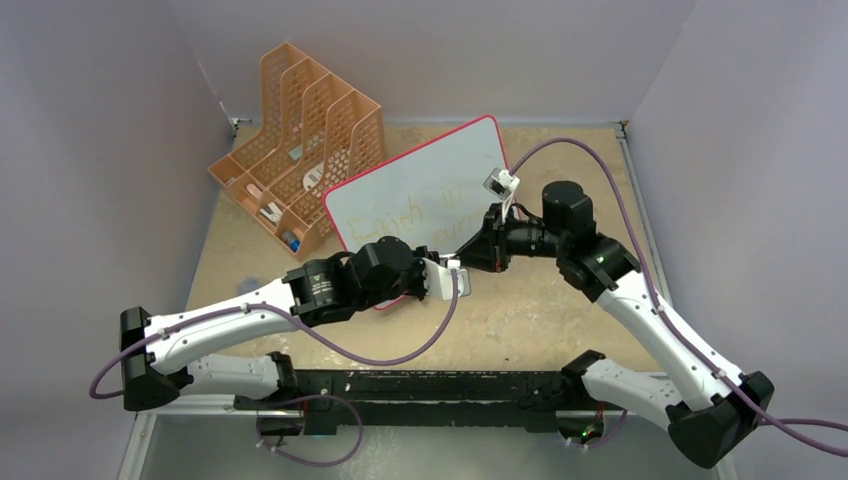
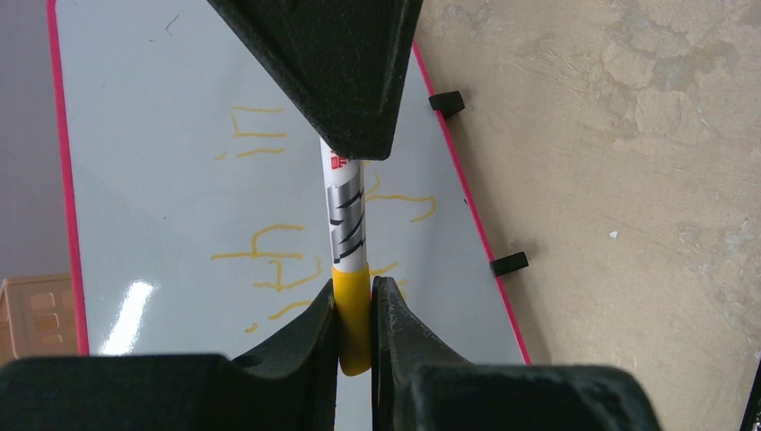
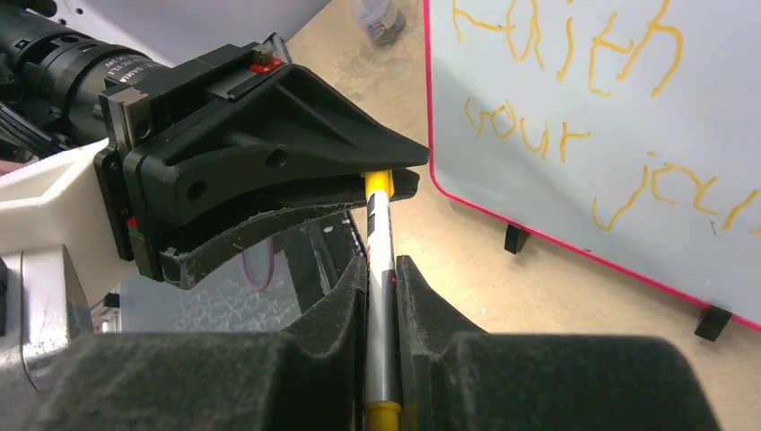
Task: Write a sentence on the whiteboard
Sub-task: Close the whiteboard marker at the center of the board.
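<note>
Yellow cap (image 2: 353,328) is what your left gripper (image 2: 354,292) clamps, both fingers pressed flat on it. Your right gripper (image 3: 381,269) is closed on the grey-and-white barrel of the same marker (image 2: 345,211). The two grippers meet nose to nose, so the marker spans the short gap between them. In the top view its long axis runs roughly from 9 o'clock to 3 o'clock, cap end toward 9 o'clock. It is off the board, just beyond the near edge.

From that meeting point the whiteboard (image 1: 400,180) is at about 11 o'clock, on the table (image 1: 540,310). Its long side runs 8 to 2 o'clock, and its black feet (image 3: 516,238) are on the near edge. The orange file rack (image 1: 300,150) is at 10 o'clock, beyond the board.

The sentence (image 3: 525,130) reads "Faith in" on one line and "your jou…" below. The end of the last word is cut off, so you cannot confirm it is finished. The writing looks mostly done. The step in hand concerns the cap, but you cannot tell whether it is being put on or taken off.
</note>
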Action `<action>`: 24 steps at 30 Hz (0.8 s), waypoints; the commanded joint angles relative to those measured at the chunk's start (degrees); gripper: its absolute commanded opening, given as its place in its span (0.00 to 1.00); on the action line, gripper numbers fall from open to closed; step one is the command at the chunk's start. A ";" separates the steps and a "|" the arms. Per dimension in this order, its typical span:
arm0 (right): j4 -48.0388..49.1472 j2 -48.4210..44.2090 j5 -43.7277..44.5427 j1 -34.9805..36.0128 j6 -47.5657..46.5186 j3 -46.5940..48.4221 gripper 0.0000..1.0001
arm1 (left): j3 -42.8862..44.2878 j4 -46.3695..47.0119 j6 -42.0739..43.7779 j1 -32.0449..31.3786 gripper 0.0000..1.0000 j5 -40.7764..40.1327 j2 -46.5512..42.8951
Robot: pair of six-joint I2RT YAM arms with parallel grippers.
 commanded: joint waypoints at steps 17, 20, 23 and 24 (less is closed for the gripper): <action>-1.07 -14.35 32.80 1.06 0.04 -0.50 0.38 | -1.78 0.15 -16.58 -0.28 0.00 10.38 0.33; -1.48 -16.51 40.27 1.06 0.89 -0.50 0.39 | -1.08 -2.38 -20.28 -0.28 0.00 12.52 3.61; -1.80 -18.93 49.10 1.06 2.11 -0.94 0.40 | -0.50 -5.14 -25.28 -0.28 0.00 14.71 8.37; -1.54 -19.85 51.26 1.06 2.45 -1.56 0.40 | -0.22 -5.94 -27.06 -0.28 0.00 15.84 10.06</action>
